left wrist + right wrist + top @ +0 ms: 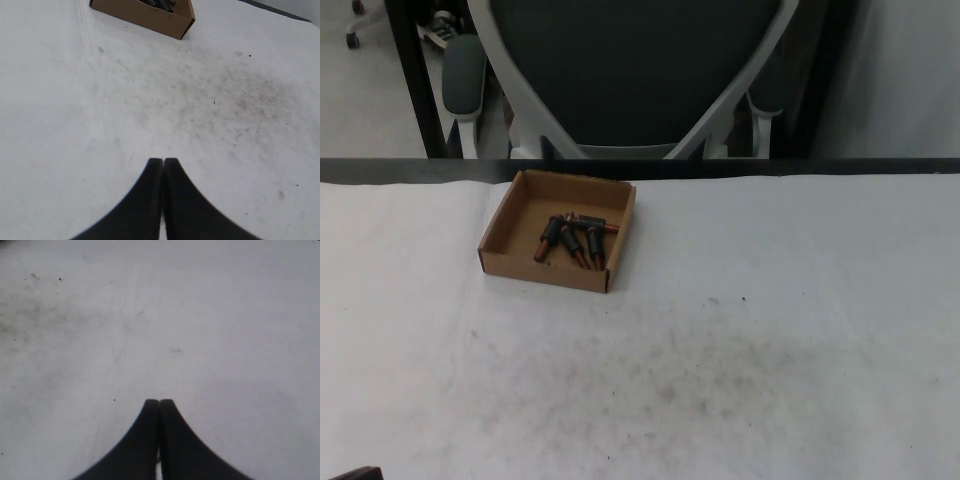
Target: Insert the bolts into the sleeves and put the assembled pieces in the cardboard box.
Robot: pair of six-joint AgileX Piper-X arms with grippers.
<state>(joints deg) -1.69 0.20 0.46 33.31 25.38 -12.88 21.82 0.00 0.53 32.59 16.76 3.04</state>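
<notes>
White bench [770, 300], cardboard box [540, 268] of black-sleeved reddish bolts [576, 240]; left gripper [163, 163], right gripper [159, 403] closed, empty.

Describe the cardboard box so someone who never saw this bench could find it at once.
Find the white bench in front of the dark office chair. Near its far edge, left of centre, sits the cardboard box, brown and open-topped. Nothing else there is brown, and it holds a cluster of dark assembled pieces with reddish ends.

White-covered bench [840, 280] bearing one open cardboard box [545, 269] toward its far left side, with a patch of dark smudges [720, 352] on the surface near the middle.
</notes>
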